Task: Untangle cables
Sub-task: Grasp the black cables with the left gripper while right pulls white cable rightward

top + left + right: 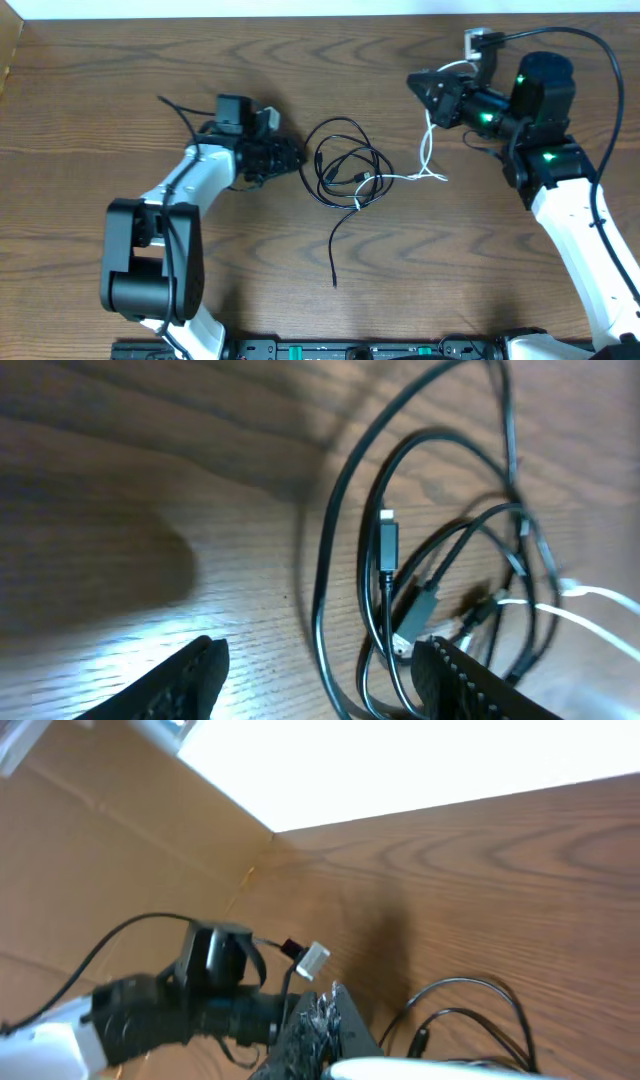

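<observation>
the limp, light black cable loops (345, 178) likely want pinching near a plug by the open left gripper (292, 158), while the right gripper (414, 80) clamps the thin white cord (425, 150).

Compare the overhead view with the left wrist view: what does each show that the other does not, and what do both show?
Only the overhead shows the right gripper, shut on the white cable, and one black cable's loose tail trailing toward the front edge of the table. Only the left wrist view shows the plug ends up close, with the black cables running between the fingers of the open left gripper. Both show the black cables in loops, the white cable, the left gripper and the wooden table.
</observation>
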You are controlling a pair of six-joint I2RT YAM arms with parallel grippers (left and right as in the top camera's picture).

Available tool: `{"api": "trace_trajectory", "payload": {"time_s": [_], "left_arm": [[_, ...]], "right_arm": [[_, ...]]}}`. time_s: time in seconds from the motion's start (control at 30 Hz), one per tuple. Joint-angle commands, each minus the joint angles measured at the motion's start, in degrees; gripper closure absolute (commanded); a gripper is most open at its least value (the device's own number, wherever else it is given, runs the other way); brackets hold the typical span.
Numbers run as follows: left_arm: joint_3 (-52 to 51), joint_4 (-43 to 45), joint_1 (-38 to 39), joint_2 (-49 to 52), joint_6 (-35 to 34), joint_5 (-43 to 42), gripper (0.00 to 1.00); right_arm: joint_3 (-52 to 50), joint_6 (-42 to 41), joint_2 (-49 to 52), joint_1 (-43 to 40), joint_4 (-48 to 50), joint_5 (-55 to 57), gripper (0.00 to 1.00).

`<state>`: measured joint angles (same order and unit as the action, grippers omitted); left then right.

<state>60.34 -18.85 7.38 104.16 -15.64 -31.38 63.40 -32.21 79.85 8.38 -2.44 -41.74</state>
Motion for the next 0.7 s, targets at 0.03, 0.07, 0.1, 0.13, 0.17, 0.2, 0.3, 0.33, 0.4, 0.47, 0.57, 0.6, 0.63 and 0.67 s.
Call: {"api": "trace_trajectory", "payload": {"time_s": [0.03,0.07,0.1,0.13,0.17,0.2,0.3,0.33,0.4,0.47,0.57,0.6,0.63,0.67], "left_arm": [[0.63,0.57,3.89,0.44,-1.84,8.59,0.36],[0.63,0.55,4.81,0.44,-2.49,9.88,0.36],[0.63,0.55,5.68,0.44,-2.73,11.04,0.36],[0.63,0.57,6.78,0.46,-2.71,12.37,0.36],[0.63,0.59,7.63,0.46,-2.71,13.60,0.36],[0.63,0.61,8.74,0.48,-2.71,15.19,0.36],[0.63,1.01,11.72,0.55,-2.69,18.75,0.36],[0.63,1.27,12.96,0.61,-2.67,19.54,0.36],[0.63,1.64,14.86,0.76,-2.67,20.57,0.36],[0.63,1.88,16.72,1.09,-2.69,21.49,0.36],[0.63,1.84,18.78,1.88,-2.67,23.39,0.37],[0.63,1.86,19.26,2.16,-2.67,23.91,0.37],[0.63,1.88,19.74,2.60,-2.67,24.70,0.36],[0.63,1.99,20.13,3.08,-2.67,25.31,0.36]], "right_arm": [[0.72,0.26,-0.50,-1.49,-1.57,-1.29,0.99],[0.72,0.61,-0.50,-1.79,-1.86,-1.31,0.99],[0.72,0.61,-0.50,-2.10,-2.21,-1.31,0.99],[0.72,0.61,-0.50,-2.43,-2.56,-1.31,0.99],[0.72,0.61,-0.48,-2.69,-2.82,-1.29,0.99],[0.72,0.63,-0.50,-2.91,-3.02,-1.29,0.99],[0.72,1.57,-0.50,-3.74,-3.89,-1.29,0.99],[0.72,1.68,-0.50,-4.11,-4.39,-1.29,0.99],[0.72,1.79,-0.48,-4.70,-5.40,-1.29,0.99],[0.72,2.54,-0.50,-5.09,-6.36,-1.29,0.99],[0.72,3.04,-0.50,-5.42,-7.45,-1.31,0.99],[0.72,3.65,-0.50,-5.42,-7.67,-1.36,0.99],[0.72,3.67,-0.50,-5.40,-7.69,-1.79,0.99],[0.72,3.72,-0.50,-5.40,-7.58,-2.97,0.99]]}}
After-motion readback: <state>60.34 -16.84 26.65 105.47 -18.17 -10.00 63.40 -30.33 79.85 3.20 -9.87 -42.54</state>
